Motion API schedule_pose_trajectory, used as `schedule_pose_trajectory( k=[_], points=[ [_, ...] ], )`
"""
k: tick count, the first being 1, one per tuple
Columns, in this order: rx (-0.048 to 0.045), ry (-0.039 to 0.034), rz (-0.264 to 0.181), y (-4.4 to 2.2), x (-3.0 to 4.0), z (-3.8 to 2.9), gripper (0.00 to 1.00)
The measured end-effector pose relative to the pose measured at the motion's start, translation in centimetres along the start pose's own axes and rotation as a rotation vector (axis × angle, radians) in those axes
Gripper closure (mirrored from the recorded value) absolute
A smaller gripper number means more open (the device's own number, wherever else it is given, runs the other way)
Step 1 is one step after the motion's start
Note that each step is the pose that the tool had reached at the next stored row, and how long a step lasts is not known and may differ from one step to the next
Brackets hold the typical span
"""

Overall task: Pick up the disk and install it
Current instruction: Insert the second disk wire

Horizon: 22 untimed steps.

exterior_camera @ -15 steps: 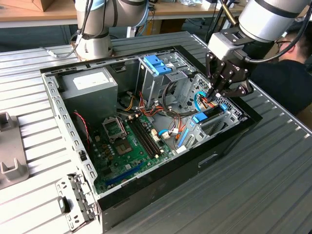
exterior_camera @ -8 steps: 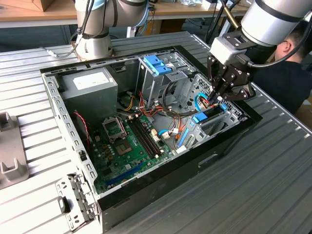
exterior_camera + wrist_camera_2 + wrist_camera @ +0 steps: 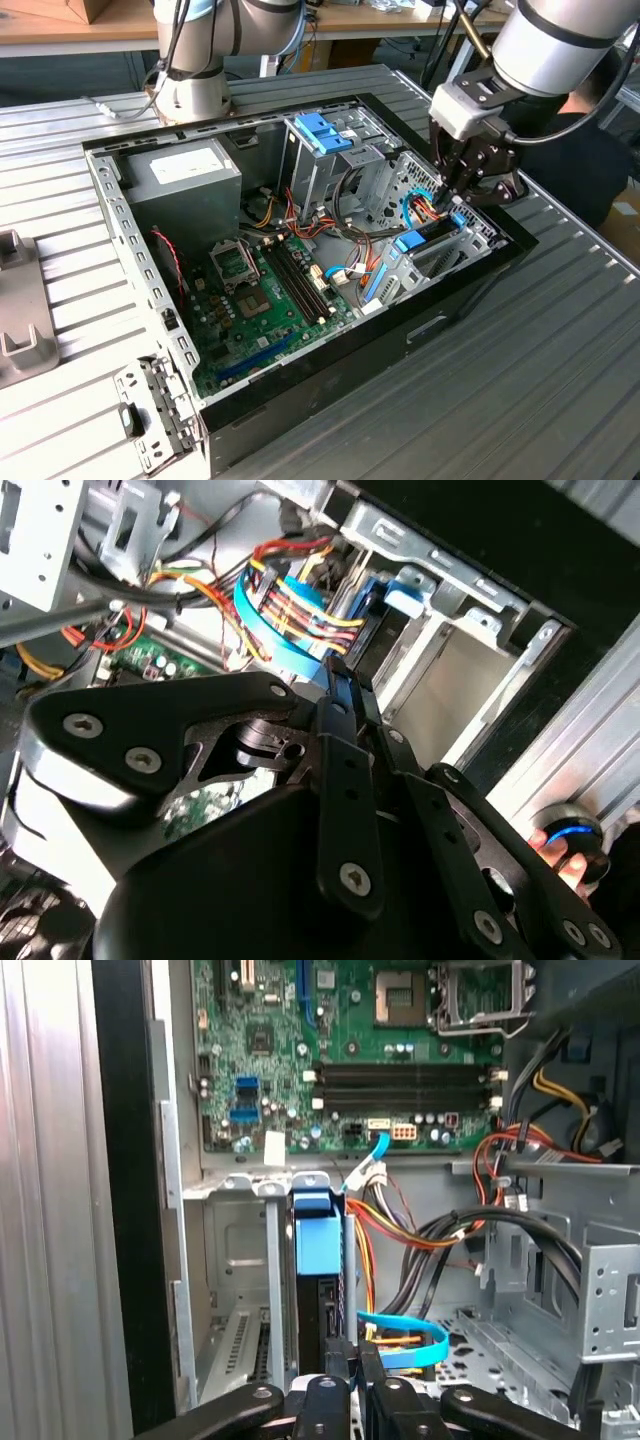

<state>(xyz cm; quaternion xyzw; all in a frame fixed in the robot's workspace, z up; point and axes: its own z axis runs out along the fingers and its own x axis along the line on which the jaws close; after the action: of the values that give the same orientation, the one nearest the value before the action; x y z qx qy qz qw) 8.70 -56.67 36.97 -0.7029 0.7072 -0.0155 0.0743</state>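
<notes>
Gripper narrow on the disk, which stands edge-up in its bay near the case's front corner. Judgement: press straight, close beside the cables.

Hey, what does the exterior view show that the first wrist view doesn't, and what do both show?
Exterior view alone: the whole open computer case lying on a slatted metal table, the power supply, a blue latch atop the drive cage, and the arm's base.
First wrist view alone: the disk seen end-on, standing upright in its bay directly ahead of the gripper.
Both: the green motherboard with its memory slots, the bundled cables, and the gripper over the bay.
</notes>
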Motion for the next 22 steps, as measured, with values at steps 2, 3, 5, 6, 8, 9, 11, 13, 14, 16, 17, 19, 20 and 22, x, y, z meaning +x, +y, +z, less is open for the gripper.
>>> schedule_pose_trajectory(
  k=[2,3,5,6,8,9,11,13,14,16,17,19,20,22],
  points=[
    [0.026,-0.0004,-0.002,0.01,0.0,0.03,0.84],
    [0.0427,-0.0006,-0.003,0.01,0.0,0.05,0.84],
    [0.0627,-0.0007,-0.005,0.02,0.01,0.06,0.84],
    [0.0728,-0.0008,-0.006,0.02,0.01,0.06,0.84],
    [0.1125,-0.0013,-0.009,0.03,0.01,0.09,0.84],
    [0.1266,-0.0015,-0.01,0.03,0.01,0.11,0.84],
    [0.1559,-0.0019,-0.013,0.04,0.01,0.13,0.84],
    [0.2043,-0.0023,-0.017,0.05,0.01,0.16,0.84],
    [0.2163,-0.0025,-0.018,0.05,0.02,0.18,0.84],
    [0.2357,-0.0025,-0.02,0.04,0.02,0.18,0.84],
    [0.2357,-0.0026,-0.02,0.04,0.02,0.19,0.84],
    [0.2358,-0.0027,-0.02,0.05,0.02,0.19,0.84],
    [0.2358,-0.0027,-0.02,0.06,0.02,0.19,0.84],
    [0.236,-0.0028,-0.019,0.31,0.01,0.18,0.84]
  ],
)
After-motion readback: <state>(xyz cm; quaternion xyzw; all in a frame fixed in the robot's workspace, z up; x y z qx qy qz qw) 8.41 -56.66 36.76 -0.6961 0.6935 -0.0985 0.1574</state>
